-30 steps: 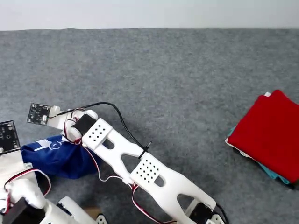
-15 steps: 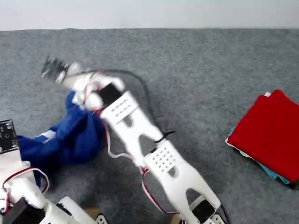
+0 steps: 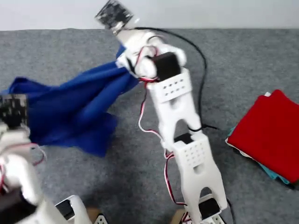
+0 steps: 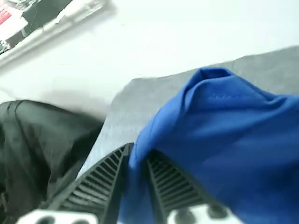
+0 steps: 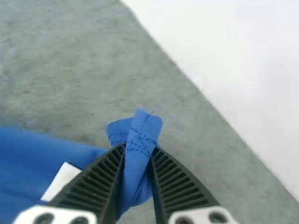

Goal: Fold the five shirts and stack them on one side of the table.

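A blue shirt [image 3: 74, 112] hangs stretched above the grey table between both arms. My right gripper [image 3: 122, 52] is shut on one end of it near the table's far edge; in the right wrist view the blue shirt [image 5: 138, 135] bunches between the ribbed fingers [image 5: 100, 179]. My left gripper [image 3: 14, 91] is shut on the other end at the table's left side; the left wrist view shows the blue shirt [image 4: 224, 130] pinched between the dark fingers [image 4: 100, 179]. A folded red shirt [image 3: 268, 133] tops a stack at the right edge.
Under the red shirt lie a teal shirt [image 3: 273, 173] and a white layer [image 3: 233, 144]. The grey felt table [image 3: 224, 70] is bare in the middle and at the far right. A white wall runs behind the table's far edge.
Both arms have lifted the blue shirt off the table. The right gripper swung from the left front up to the far edge, and the shirt went from a bunched heap to a stretched sheet.
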